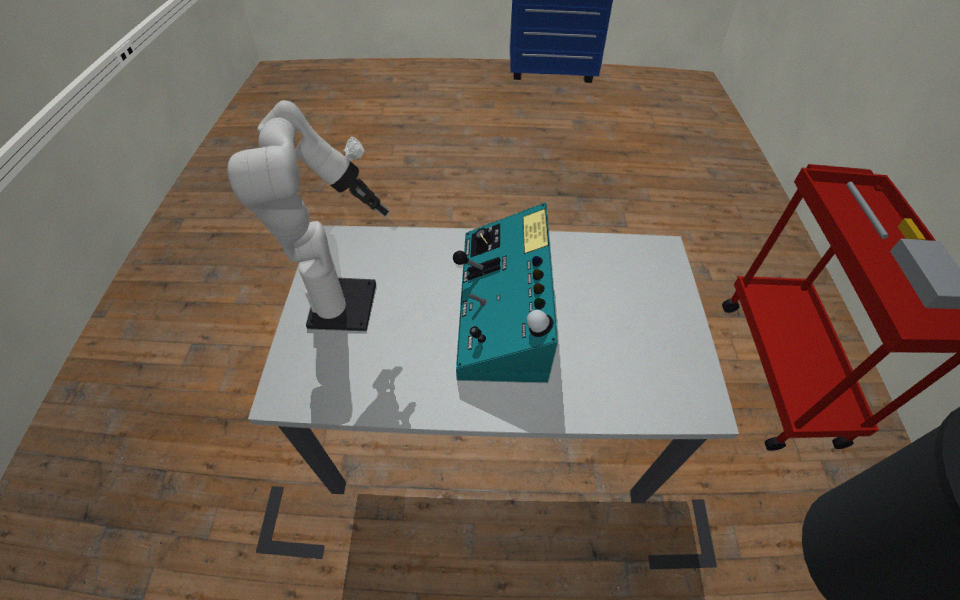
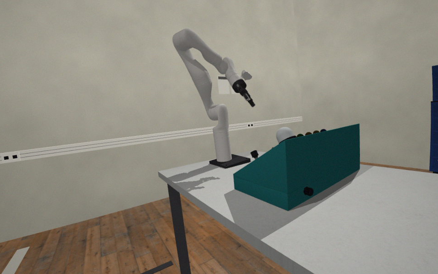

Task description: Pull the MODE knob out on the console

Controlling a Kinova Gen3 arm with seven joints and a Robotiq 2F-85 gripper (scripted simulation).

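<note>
The teal console [image 1: 506, 298] sits on the white table, its sloped panel facing up. It also shows in the exterior view [image 2: 299, 166]. The panel carries a black ball lever [image 1: 459, 257], two small black knobs [image 1: 478, 334], a row of round buttons [image 1: 538, 283] and a white dome [image 1: 539, 321]. A black knob [image 2: 308, 191] sticks out low on the console's side. The labels are too small to read, so I cannot tell which control is MODE. My gripper [image 1: 379, 208] [image 2: 250, 102] is open and empty, high above the table's far left edge, pointing down toward the console and well apart from it.
The arm's black base [image 1: 342, 304] stands on the table's left side. A red cart [image 1: 864, 298] stands to the right. A blue drawer cabinet [image 1: 560, 33] stands at the back wall. A dark round object [image 1: 931, 506] sits at the front right.
</note>
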